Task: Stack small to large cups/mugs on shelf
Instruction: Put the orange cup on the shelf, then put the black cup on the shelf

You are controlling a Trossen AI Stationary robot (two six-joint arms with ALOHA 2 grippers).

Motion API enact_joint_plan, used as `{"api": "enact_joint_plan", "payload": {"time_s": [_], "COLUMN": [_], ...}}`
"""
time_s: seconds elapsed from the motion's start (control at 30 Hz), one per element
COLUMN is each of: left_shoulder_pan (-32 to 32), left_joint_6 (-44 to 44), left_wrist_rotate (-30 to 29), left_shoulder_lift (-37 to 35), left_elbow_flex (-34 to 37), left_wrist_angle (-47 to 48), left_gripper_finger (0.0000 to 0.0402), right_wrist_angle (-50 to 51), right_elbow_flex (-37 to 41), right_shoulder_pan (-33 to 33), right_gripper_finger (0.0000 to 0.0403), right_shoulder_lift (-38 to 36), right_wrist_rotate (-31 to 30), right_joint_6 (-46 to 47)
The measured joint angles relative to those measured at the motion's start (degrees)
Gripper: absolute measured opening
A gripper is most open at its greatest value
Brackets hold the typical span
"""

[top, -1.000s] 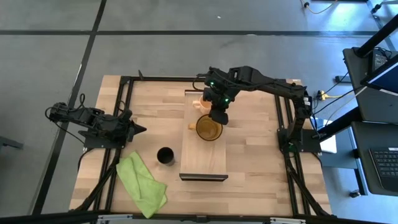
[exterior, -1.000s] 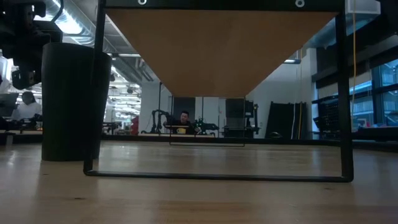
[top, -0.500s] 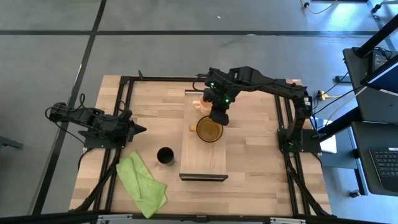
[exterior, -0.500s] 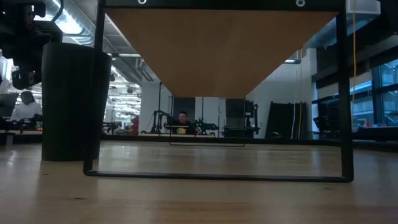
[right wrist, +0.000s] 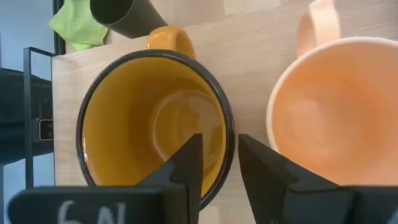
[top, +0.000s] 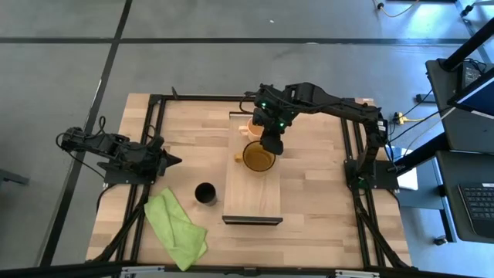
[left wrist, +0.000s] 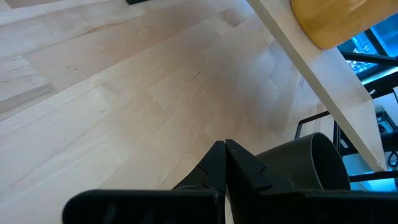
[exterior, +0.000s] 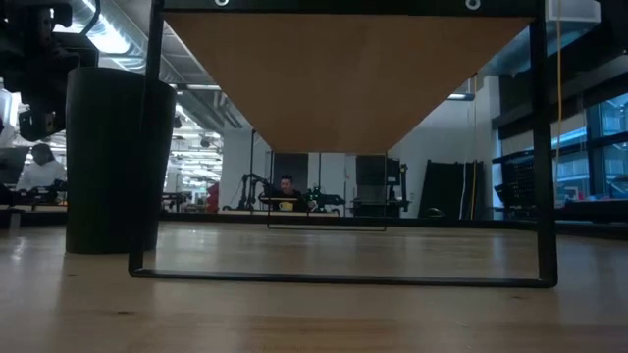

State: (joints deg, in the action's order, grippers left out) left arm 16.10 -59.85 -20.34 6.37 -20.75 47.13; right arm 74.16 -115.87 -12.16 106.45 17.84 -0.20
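Amber-yellow mug stands on the shelf, a long light-wood board set on the table, with the peach-orange mug just beyond it at the shelf's far end. From above, the right gripper covers the gap between the two mugs and hides most of the peach one. In the right wrist view its fingers straddle the amber mug's dark rim, one inside the bowl and one outside, opening around the wall, with the peach mug close beside and cut off by the frame edge.

Off the shelf, the black cup sits on the table to the left of the board, near a crumpled green cloth. The low view shows this cup large and dark at the left, while the underside of the shelf fills the top and hides both mugs.

At the table's left side the left gripper waits, fingers pressed together. Its wrist view catches only part of the black cup and a cropped slice of the amber mug.
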Motion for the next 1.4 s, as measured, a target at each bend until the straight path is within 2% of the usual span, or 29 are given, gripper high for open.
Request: {"api": "enact_joint_plan", "payload": {"time_s": [0.2, 0.37, 0.53, 0.67, 0.77, 0.83, 0.93, 1.03, 1.17, 1.27, 1.4], "left_shoulder_pan": [0.0, 0.0, 0.0, 0.0, 0.29, 0.95, 2.72, 4.67, 6.42, 8.44, 11.78], "left_joint_6": [0.0, 0.59, 7.56, 10.78, 10.75, 10.57, 14.09, 22.74, 31.05, 32.4, 31.45], "left_wrist_rotate": [0.02, 0.02, 0.04, 2.03, 8.28, 12.95, 15.44, 14.96, 13.35, 13.01, 13.05], "left_shoulder_lift": [0.0, 0.02, 0.02, 2.01, 7.84, 14.24, 25.72, 35.11, 44.16, 50.07, 57.81], "left_elbow_flex": [0.0, 0.0, 0.0, -0.11, -0.11, -1.04, -6.24, -14.6, -26.46, -33.74, -39.41], "left_wrist_angle": [0.0, -0.14, -6.06, -14.48, -16.31, -16.89, -16.26, -14.13, -7.67, -1.35, 4.24], "left_gripper_finger": [0.0, 0.0, 0.0, 0.0, 0.0, 0.0, 0.0, 0.0, 0.0, 0.0004, 0.0033], "right_wrist_angle": [-2.02, -6.67, -7.15, -1.92, 1.34, 4.02, 9.59, 12.16, 14.64, 15.97, 15.81], "right_elbow_flex": [0.0, -2.09, -9.92, -18.36, -17.17, -15.68, -15.04, -14.95, -14.95, -14.95, -14.95], "right_shoulder_pan": [0.04, 1.01, 3.45, 7.71, 12.15, 15.21, 19.12, 22.54, 26.05, 28.04, 31.23], "right_gripper_finger": [0.0103, 0.0103, 0.0103, 0.0103, 0.0103, 0.0103, 0.0103, 0.0103, 0.0103, 0.0103, 0.0104], "right_shoulder_lift": [-0.21, -1.69, -2.4, -2.54, -5.1, -7.03, -9.0, -9.79, -10.7, -10.63, -10.62], "right_wrist_rotate": [-0.71, -5.21, -12.44, -22.41, -32.79, -38.72, -43.76, -46.81, -48.77, -48.84, -50.56], "right_joint_6": [-0.14, -1.61, -3.62, -5.22, -5.35, -2.97, 4.34, 11.1, 17.51, 20.91, 21.2]}}
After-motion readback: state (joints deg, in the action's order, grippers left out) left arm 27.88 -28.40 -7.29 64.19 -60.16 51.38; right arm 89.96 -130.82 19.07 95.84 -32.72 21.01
